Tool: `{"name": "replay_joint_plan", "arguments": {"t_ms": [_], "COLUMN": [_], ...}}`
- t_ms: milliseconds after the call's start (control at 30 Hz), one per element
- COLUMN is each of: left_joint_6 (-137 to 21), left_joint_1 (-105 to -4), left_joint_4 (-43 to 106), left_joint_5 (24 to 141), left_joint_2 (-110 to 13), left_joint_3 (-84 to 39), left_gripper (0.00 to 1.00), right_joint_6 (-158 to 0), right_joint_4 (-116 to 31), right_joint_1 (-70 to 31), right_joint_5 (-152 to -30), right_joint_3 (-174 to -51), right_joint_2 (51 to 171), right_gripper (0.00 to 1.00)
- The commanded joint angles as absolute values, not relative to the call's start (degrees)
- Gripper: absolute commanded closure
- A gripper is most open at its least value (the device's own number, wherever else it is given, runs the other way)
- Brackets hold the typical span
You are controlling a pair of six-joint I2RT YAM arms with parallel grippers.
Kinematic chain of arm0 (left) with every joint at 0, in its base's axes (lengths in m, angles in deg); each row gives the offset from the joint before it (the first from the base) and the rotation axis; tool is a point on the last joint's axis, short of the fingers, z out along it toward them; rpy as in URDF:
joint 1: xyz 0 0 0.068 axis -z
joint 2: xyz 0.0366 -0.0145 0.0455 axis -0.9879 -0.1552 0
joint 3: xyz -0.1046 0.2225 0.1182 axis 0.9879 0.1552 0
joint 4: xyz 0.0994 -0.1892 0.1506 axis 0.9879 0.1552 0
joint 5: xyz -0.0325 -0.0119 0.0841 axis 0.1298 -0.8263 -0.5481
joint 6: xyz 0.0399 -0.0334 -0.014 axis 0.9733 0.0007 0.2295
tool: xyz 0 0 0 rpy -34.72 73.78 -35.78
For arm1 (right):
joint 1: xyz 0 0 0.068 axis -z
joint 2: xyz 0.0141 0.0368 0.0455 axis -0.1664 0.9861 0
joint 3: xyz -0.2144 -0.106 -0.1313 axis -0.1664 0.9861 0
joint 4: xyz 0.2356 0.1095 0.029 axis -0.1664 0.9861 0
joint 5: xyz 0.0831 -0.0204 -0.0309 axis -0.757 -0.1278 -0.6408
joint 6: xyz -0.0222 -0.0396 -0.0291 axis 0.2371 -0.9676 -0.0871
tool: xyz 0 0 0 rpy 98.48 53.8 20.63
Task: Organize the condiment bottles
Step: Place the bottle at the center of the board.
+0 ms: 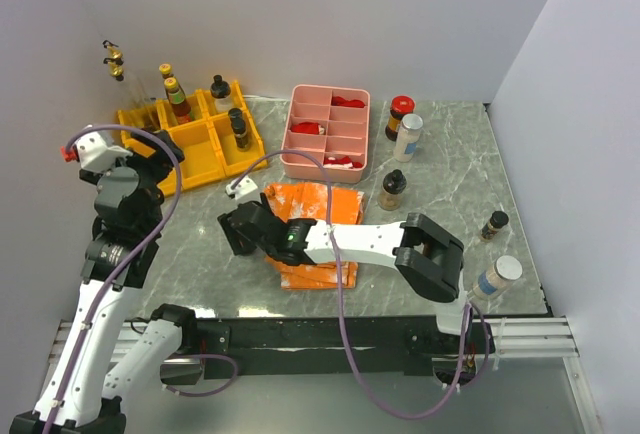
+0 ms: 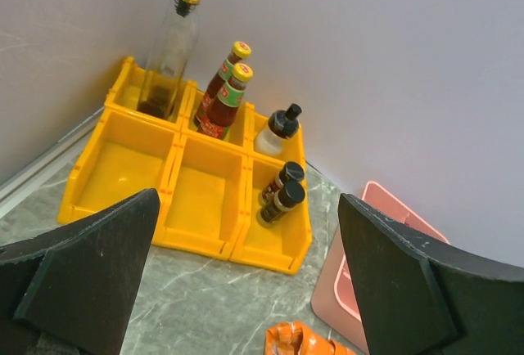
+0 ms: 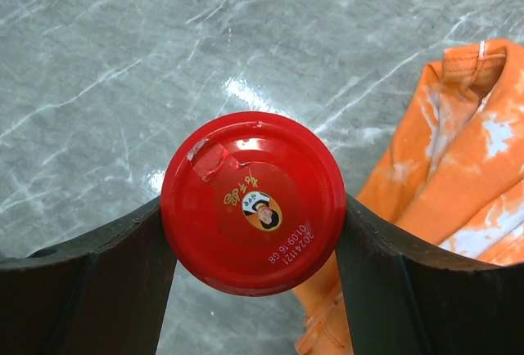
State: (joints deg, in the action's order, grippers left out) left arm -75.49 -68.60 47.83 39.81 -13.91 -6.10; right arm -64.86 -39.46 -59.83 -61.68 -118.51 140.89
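Observation:
My right gripper is shut on a red-capped jar, one finger pressed to each side of its cap, above the marble table beside the orange cloth. From above, this gripper hides the jar. The yellow bins hold a tall oil bottle, two yellow-capped sauce bottles, a clear black-capped bottle and two small dark bottles. My left gripper hangs open in front of the bins, holding nothing. More bottles stand at the right.
A pink divided tray with red pieces sits behind the orange cloth. Two front yellow bins hold nothing. White walls close in the left, back and right sides of the table.

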Motion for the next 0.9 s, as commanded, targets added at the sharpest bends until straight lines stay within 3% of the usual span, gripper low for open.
{"name": "replay_joint_plan", "arguments": {"t_ms": [0,67,300,633,733,867], "left_joint_6": [-75.67,-75.85,-75.42,-78.05,-79.71,-86.12], "left_joint_1": [-68.68,-68.68,-68.68,-68.50,-67.89,-64.30], "left_joint_4": [47.73,48.53,62.58,73.05,73.05,69.72], "left_joint_5": [44.18,49.27,56.67,70.11,70.56,69.60], "left_joint_2": [-15.06,-16.29,-20.86,-25.43,-25.17,-24.99], "left_joint_3": [-7.00,-7.61,-14.03,-10.79,-7.11,-2.79], "left_gripper": [0.04,0.04,0.04,0.03,0.01,0.06], "right_joint_6": [-65.91,-65.73,-65.99,-64.77,-64.33,-63.36], "right_joint_4": [-45.90,-45.10,-41.59,-36.05,-36.22,-36.40], "right_joint_1": [-60.12,-60.12,-60.20,-60.21,-60.12,-60.12], "right_joint_5": [-58.44,-58.61,-60.81,-59.41,-57.56,-55.98], "right_joint_3": [-122.67,-122.58,-119.07,-102.73,-96.14,-88.50], "right_joint_2": [140.83,140.30,129.17,105.78,97.95,89.78], "right_gripper": [0.34,0.20,0.01,0.00,0.00,0.00]}}
